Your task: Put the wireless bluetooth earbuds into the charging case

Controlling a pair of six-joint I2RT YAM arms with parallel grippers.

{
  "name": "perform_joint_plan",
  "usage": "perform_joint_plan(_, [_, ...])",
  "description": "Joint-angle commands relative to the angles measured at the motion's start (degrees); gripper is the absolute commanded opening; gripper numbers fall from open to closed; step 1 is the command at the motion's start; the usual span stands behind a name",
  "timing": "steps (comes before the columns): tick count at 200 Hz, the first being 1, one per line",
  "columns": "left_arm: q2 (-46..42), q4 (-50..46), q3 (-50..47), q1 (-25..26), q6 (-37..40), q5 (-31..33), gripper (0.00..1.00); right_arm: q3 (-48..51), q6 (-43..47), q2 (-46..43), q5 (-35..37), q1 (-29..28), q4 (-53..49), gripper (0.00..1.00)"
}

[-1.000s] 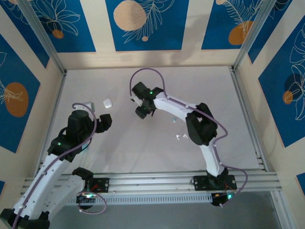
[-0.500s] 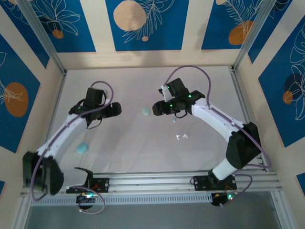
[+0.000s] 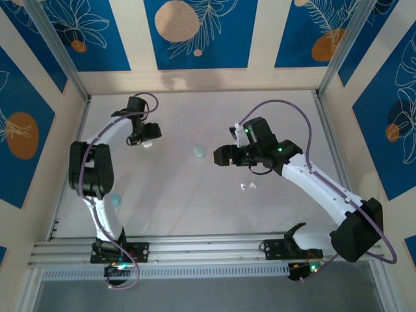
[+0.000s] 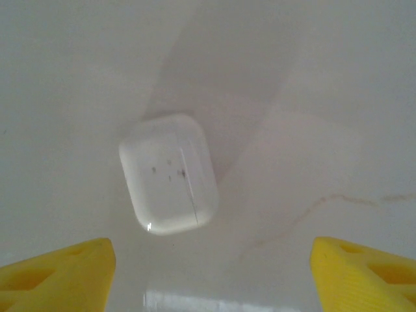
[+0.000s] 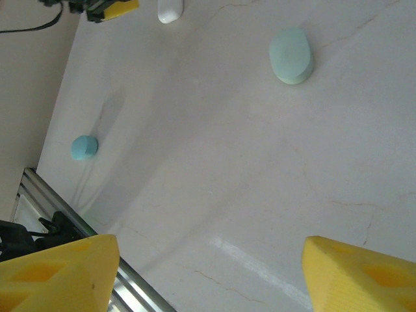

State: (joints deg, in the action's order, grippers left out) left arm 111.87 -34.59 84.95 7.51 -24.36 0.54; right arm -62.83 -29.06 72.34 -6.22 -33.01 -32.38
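Earbuds (image 3: 247, 186): you've got two tiny white bits lying loose on the bench (image 3: 182, 208), right of centre, close together and outside any case. They're too small to tell which way they face. Nothing touches them.

At about the same depth on your left, a blue lump (image 3: 115, 200) sits on the bench just beside the left arm (image 3: 91, 170). It's small and rounded, and you can't tell whether it's a case.

Further back, near the middle, the right gripper (image 3: 220, 155) hangs over the bench beyond the earbuds, pointing left. From its wrist camera the yellow fingers (image 5: 58, 276) stand wide apart with only bare bench between them, so it's holding nothing. The teal case (image 3: 198, 151) lies flat just left of that gripper, near it but apart. It's an oval, pale teal, and looks shut.

Farthest back, on the left side, the left gripper (image 3: 144, 138) hovers over the white case (image 4: 169, 174). Its fingers (image 4: 364, 273) are spread wide too, one at each lower corner of the wrist view, and nothing is gripped. The white case lies flat on the bench, ahead of the fingertips and between their lines, clear of both. It's a rounded square with a thin seam line showing, and no earbud is visible on or beside it.
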Motion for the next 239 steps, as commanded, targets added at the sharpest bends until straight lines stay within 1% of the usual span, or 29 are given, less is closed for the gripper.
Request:
perform_joint_plan(1, [4.2, -3.6, 4.9, -1.5, 0.3, 0.7, 0.74, 0.3, -1.0, -0.7, -0.1, 0.1, -1.7, 0.75])
perform_joint_plan(41, [9.8, -4.2, 9.3, -2.4, -0.7, 1.8, 0.70, -0.6, -1.4, 0.4, -0.3, 0.4, -1.9, 0.75])
perform_joint_plan(50, [11.1, -5.0, 10.5, -2.3, -0.9, 2.4, 0.67, -0.7, -1.5, 0.8, -0.3, 0.4, -1.9, 0.75])
perform_joint_plan(62, [12.6, -6.3, 12.2, -2.4, -1.2, 2.8, 0.68, -1.1, -1.5, 1.3, -0.2, 0.4, -1.9, 0.75])
perform_joint_plan(89, [14.5, -7.9, 13.9, -2.4, -1.6, 4.2, 0.65, -1.8, -1.6, 2.2, -0.2, 0.4, -2.5, 0.75])
perform_joint_plan(103, [14.4, -8.2, 13.8, -2.3, -1.7, 4.6, 0.63, -1.9, -1.6, 2.3, -0.2, 0.4, -2.7, 0.75])
perform_joint_plan(170, [12.1, -8.3, 10.4, -2.1, -3.6, 4.7, 0.60, -1.6, -1.7, 3.0, 0.6, 0.4, -3.5, 0.75])
perform_joint_plan(177, [12.0, -8.2, 10.2, -2.1, -3.6, 4.6, 0.56, -1.5, -1.7, 2.9, 0.4, 0.4, -3.5, 0.75])
perform_joint_plan(193, [12.3, -8.0, 10.1, -2.1, -3.7, 4.1, 0.52, -1.2, -1.9, 2.8, 0.6, 0.4, -3.8, 0.75])
perform_joint_plan(201, [12.4, -8.0, 10.1, -2.1, -3.7, 3.4, 0.47, -0.9, -2.0, 2.6, 0.7, 0.4, -3.8, 0.75])
perform_joint_plan(222, [11.8, -8.6, 9.7, -1.9, -4.2, 2.5, 0.47, -0.1, -2.2, 1.9, 1.0, 0.4, -4.2, 0.75])
perform_joint_plan(239, [9.6, -8.1, 7.1, -1.6, -5.2, 1.6, 0.47, 0.7, -2.4, 0.9, 1.8, 0.5, -4.1, 0.75])
